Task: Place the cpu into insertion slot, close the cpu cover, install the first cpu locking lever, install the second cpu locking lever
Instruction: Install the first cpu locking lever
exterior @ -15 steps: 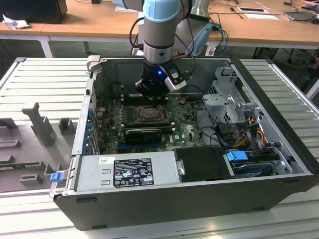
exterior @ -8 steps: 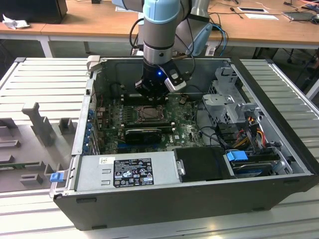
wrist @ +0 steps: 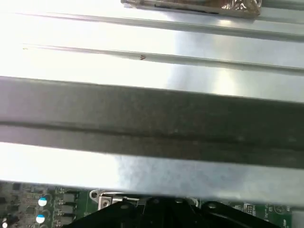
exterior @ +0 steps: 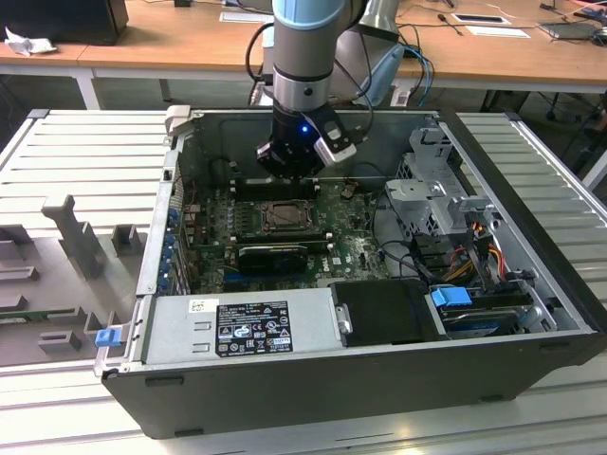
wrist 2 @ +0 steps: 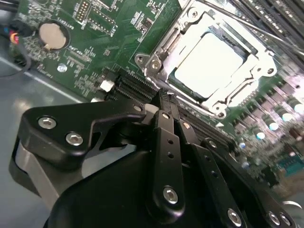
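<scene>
1. Starting at the business end: my gripper (wrist 2: 166, 97) has its fingers pinched together with nothing between them, as far as I can see in the second wrist view. The tips hang just beside the near edge of the socket, apart from the metal by the looks of it.

2. The cpu (wrist 2: 207, 63) is already sitting in the insertion slot (wrist 2: 156, 64), pale top facing up, seemingly flat.

3. The cpu cover (wrist 2: 216, 107) looks folded down around the chip, its window framing the shiny top. Can't tell whether either locking lever is hooked.

4. Handling-wise, my read: the chip is light, rigid and slick on top, and the pins under it are fragile, so I wouldn't shove it sideways. The cover is thin springy sheet metal, stiff enough to push on; I'd press on the frame edge, never on the chip.

5. Zooming out in the exterior view, the gripper (exterior: 289, 171) hovers over the green motherboard (exterior: 351, 248) inside the open computer case (exterior: 313, 379), just behind the socket (exterior: 283, 217). The grey power supply (exterior: 237, 327) sits along the front edge.
</scene>
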`<action>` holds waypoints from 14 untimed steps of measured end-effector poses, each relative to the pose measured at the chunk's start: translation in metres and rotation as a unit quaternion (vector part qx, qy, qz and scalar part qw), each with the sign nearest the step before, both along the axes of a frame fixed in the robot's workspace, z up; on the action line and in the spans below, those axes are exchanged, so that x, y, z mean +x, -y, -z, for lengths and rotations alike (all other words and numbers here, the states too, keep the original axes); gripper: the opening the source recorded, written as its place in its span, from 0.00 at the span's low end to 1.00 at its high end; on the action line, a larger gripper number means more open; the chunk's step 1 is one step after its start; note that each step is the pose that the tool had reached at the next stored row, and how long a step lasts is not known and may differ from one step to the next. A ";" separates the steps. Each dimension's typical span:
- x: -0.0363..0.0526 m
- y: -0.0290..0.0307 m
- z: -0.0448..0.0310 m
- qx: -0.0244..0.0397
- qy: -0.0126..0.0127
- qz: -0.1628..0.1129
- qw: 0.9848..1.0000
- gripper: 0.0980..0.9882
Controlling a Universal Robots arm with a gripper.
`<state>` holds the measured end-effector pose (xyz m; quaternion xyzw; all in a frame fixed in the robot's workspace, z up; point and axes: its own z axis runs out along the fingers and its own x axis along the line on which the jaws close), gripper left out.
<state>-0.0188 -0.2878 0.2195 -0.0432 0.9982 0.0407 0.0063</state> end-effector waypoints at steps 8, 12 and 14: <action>0.0000 0.0048 0.0000 0.000 0.000 0.000 1.000 0.01; 0.0000 0.0067 0.0000 0.000 0.000 0.000 1.000 0.01; 0.0000 0.0075 0.0000 0.000 0.000 0.000 1.000 0.01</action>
